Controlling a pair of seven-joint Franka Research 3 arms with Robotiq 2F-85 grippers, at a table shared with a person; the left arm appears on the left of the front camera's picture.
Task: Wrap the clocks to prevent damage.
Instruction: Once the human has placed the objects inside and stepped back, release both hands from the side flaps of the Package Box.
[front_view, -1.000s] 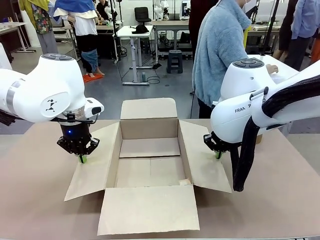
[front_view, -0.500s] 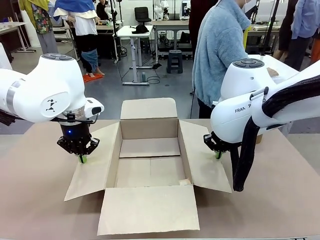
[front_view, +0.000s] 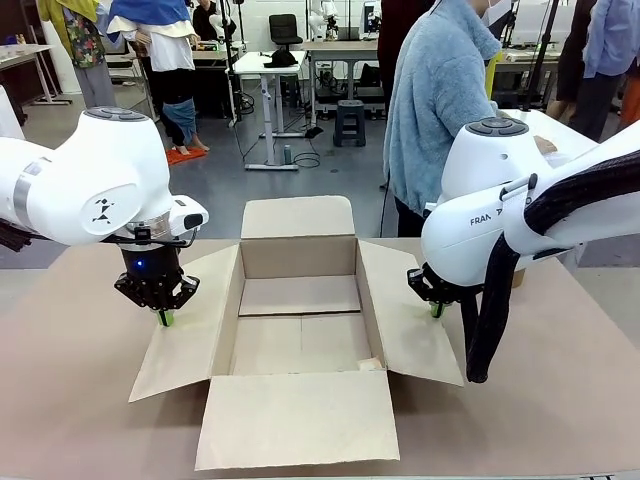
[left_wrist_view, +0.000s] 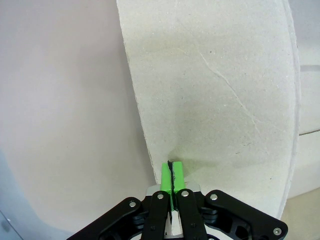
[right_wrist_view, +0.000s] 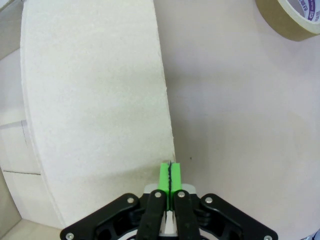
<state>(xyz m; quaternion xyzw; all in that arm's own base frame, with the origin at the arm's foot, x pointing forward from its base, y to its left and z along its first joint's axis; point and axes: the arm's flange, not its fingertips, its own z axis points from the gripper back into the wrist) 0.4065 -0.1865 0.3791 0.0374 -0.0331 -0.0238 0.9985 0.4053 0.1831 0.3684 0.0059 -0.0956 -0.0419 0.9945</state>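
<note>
The clocks are out of view. An open cardboard box stands in the middle of the table with all its flaps folded outward and nothing inside. My left gripper is shut and holds nothing. It points down at the outer edge of the box's left flap. In the left wrist view the green pads of the left gripper are pressed together right over that flap's edge. My right gripper is also shut and holds nothing, at the outer edge of the right flap. The right wrist view shows the right gripper beside that flap.
A roll of brown tape lies on the table beyond the right gripper. A person in a light blue fleece stands at the far side, turned away. The brown table has open surface to the left and right of the box.
</note>
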